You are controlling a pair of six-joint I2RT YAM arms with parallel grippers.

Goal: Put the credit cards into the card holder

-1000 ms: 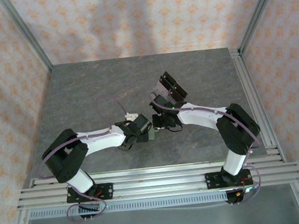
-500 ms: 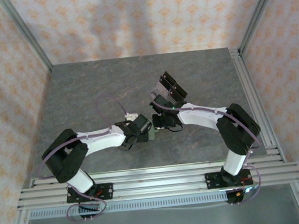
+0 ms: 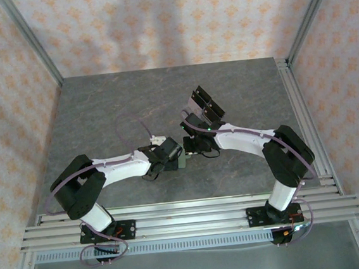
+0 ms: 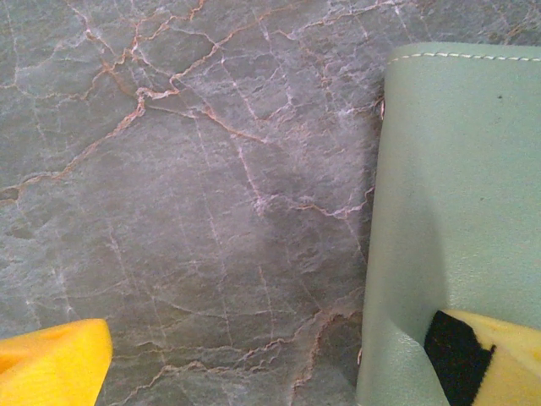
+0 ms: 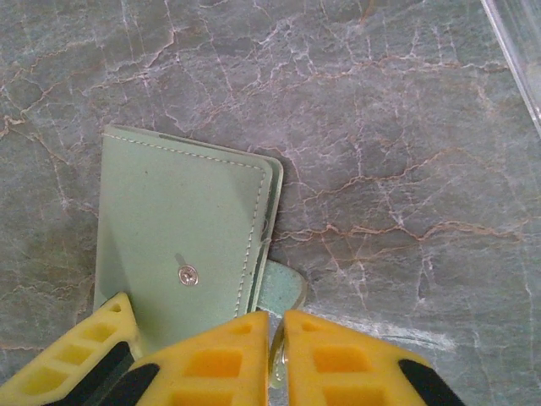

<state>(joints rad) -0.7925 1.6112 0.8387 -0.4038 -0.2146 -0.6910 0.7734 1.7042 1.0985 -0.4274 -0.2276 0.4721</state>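
Observation:
The card holder (image 5: 182,245), a sage-green wallet, lies folded flat on the grey stone table between both arms; it shows as a green patch (image 3: 182,163) from above. Its snap tab (image 5: 286,286) sticks out at the side. My right gripper (image 5: 276,355) is shut on that tab, whose end sits between the yellow fingers. My left gripper (image 4: 279,376) is open, with one fingertip (image 4: 499,355) resting on the card holder (image 4: 461,194) and the other over bare table. That left finger (image 5: 84,359) also shows in the right wrist view. The credit cards are out of view.
A clear tilted acrylic rack (image 3: 205,106) with black parts stands just behind the grippers; its edge (image 5: 517,59) shows at the upper right of the right wrist view. Aluminium rails (image 3: 305,116) run along the table's right side and near edge.
The right gripper's jaws have closed further onto the snap tab. Both arms and the card holder have stayed in place.

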